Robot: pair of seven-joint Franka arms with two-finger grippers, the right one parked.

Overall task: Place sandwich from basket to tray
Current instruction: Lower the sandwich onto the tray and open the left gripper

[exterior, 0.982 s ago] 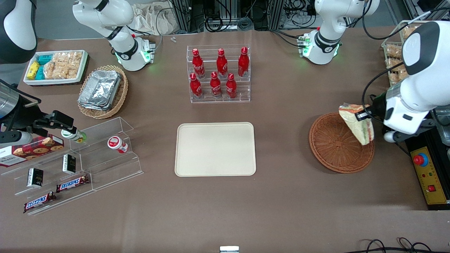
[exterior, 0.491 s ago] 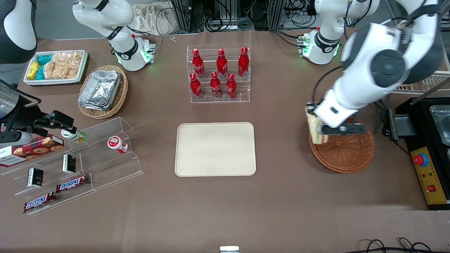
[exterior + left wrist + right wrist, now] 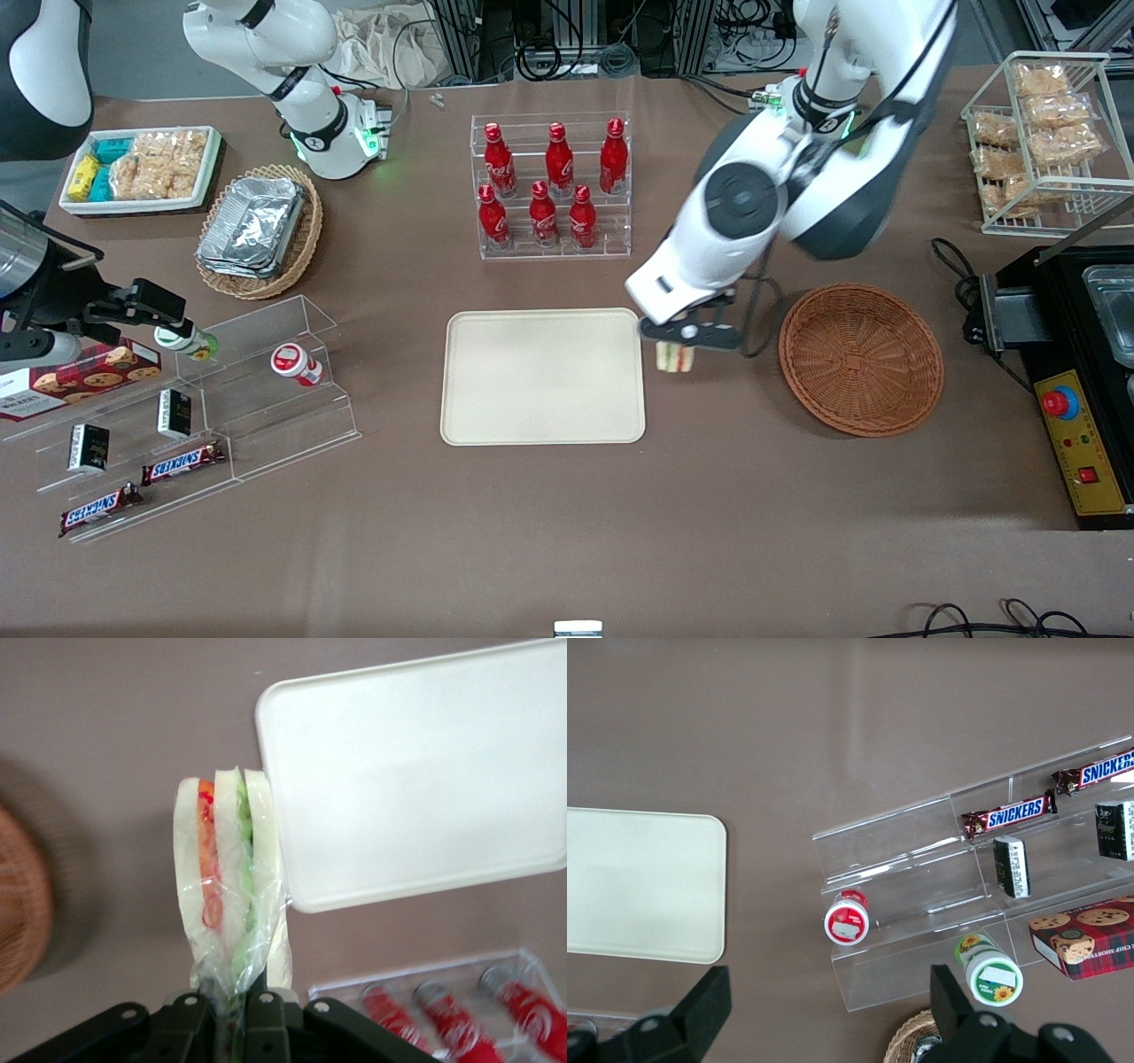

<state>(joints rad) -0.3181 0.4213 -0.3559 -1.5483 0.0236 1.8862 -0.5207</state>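
The sandwich [image 3: 674,356], a plastic-wrapped wedge of white bread with orange and green layers [image 3: 229,877], hangs in the air between the tray and the basket. My gripper [image 3: 687,335] is shut on its wrapped end [image 3: 229,1010], just above it. The cream tray [image 3: 542,377] lies flat on the table right beside the sandwich; its rounded corner [image 3: 270,704] shows next to the wedge. The round reddish-brown wicker basket [image 3: 860,358] sits empty toward the working arm's end, and its rim [image 3: 18,904] shows in the left wrist view.
A clear rack of red bottles [image 3: 551,186] stands farther from the front camera than the tray. A clear stepped shelf with snacks [image 3: 186,416] lies toward the parked arm's end. A wire rack of packaged snacks [image 3: 1036,133] and a black box [image 3: 1072,381] sit at the working arm's end.
The gripper carried the sandwich down and sideways toward the tray. The basket still holds nothing.
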